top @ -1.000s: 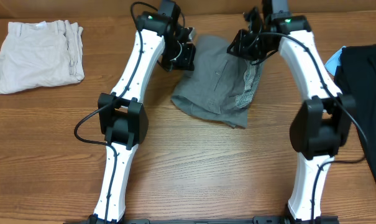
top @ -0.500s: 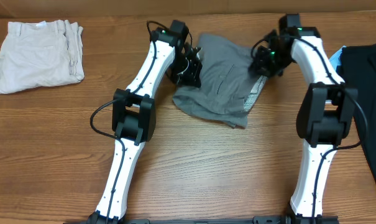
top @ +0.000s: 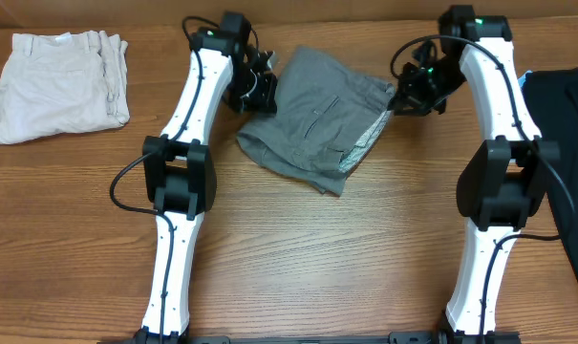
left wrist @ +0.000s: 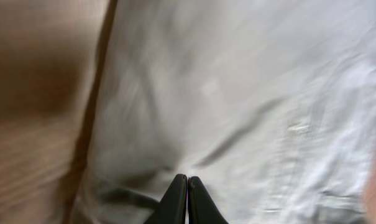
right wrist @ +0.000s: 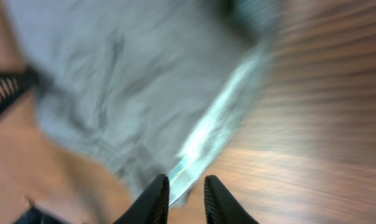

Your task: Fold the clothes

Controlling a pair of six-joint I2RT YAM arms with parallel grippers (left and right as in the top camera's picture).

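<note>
Grey shorts [top: 312, 119] lie diagonally, waistband edge rightward, now shifted leftward. My left fingers [left wrist: 175, 199] grasp them; my right fingers [right wrist: 155, 199] are parted.

We locate the mid-grey woven cotton shorts [top: 312, 129] on the brown wooden worktop [top: 317, 258], in the middle of its far half, between the two arms. The left claw [left wrist: 186, 179] sits on the shorts' left side. The right claw [right wrist: 186, 180] sits at their right side, with the fabric edge running between its fingers. The cream-white folded shorts [top: 59, 84] lie at the far left, well apart. A black cloth [top: 566, 124] lies along the worktop's right edge, just beside the right arm.
</note>
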